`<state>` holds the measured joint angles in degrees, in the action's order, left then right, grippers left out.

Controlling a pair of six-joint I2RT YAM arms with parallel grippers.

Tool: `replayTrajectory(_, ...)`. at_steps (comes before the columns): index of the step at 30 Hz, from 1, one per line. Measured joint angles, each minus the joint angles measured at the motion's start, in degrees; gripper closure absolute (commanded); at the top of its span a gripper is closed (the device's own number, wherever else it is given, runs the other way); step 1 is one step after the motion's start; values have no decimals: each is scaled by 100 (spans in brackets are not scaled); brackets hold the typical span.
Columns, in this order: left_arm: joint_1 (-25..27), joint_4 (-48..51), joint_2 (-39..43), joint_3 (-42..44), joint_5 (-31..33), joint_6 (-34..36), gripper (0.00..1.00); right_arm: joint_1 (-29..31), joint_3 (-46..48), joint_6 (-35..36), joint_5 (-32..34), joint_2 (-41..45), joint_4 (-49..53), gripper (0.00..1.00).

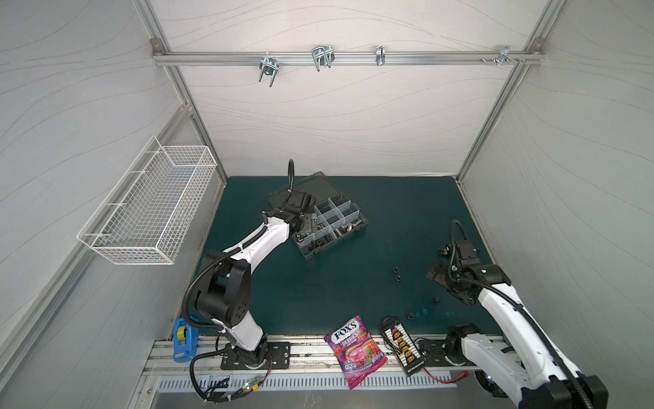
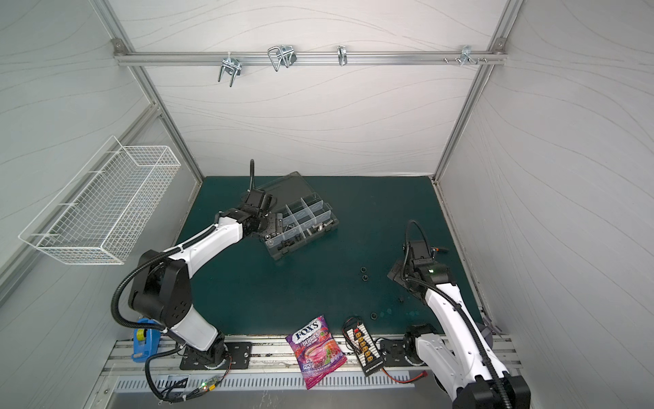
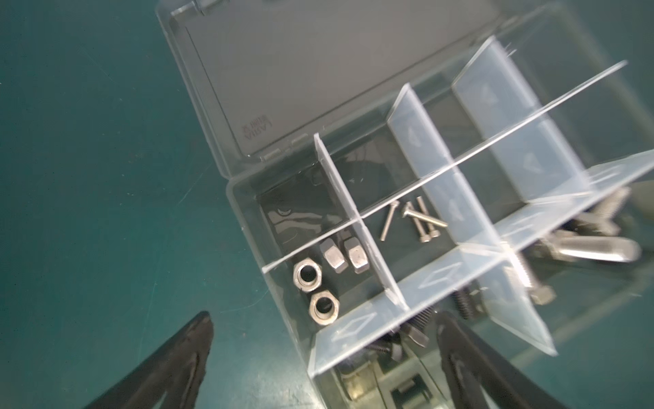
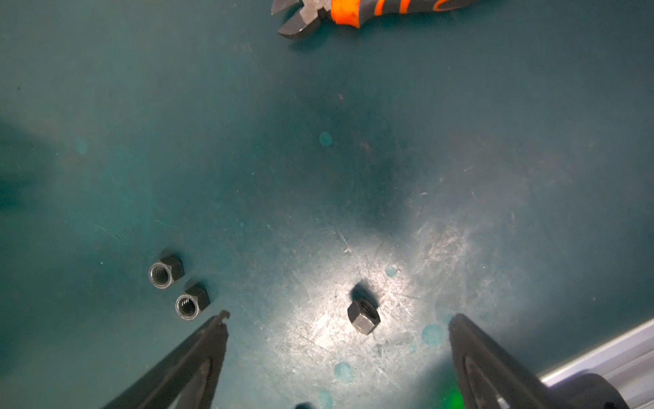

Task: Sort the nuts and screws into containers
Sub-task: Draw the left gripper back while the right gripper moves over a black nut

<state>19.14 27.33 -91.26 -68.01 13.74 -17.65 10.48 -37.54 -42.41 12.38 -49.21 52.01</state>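
- My left pincer [image 3: 325, 318] is spread and empty, straddling the wall of the organizer box [image 3: 244, 212].
- Just beyond, four silver nuts [image 3: 307, 278] lie in the end compartment [image 3: 350, 288] of the middle row, with thin silver screws [image 3: 414, 221] in the one next to it.
- My right pincer [image 4: 339, 317] is spread above the table [image 4: 247, 159], with one black nut [image 4: 363, 316] between its tips.
- Two more black nuts [image 4: 166, 272] lie just beside one finger.
- Orange-handled cutters [image 4: 339, 14] lie well apart.

Both top views are evenly, diffusely lit; walls [image 1: 70, 106] are marked by faint wavy lines. Glare is noted on the table [image 4: 407, 269], lower centre, right wrist view. Organizer box [image 3: 354, 88] is blurred, left wrist view.
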Motion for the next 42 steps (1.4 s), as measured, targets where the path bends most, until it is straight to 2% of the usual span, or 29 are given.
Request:
replayTrajectory(8, 0, -227, 1314, 859, -365, -398, 1, 238, 0, -120, 153, 50, 184, 1)
replayTrajectory(19, 0, -221, 2830, 1996, -645, -918, 1, 1139, -127, -743, 546, -197, 610, 3)
replayTrajectory(33, 0, -195, 3305, 2634, -962, -1110, 1, 1659, -186, -1375, 675, -195, 1298, 14)
replayTrajectory(42, 0, -258, 3257, 2684, -1099, -1115, 1, 1694, 181, -1453, 442, -129, 1075, 22)
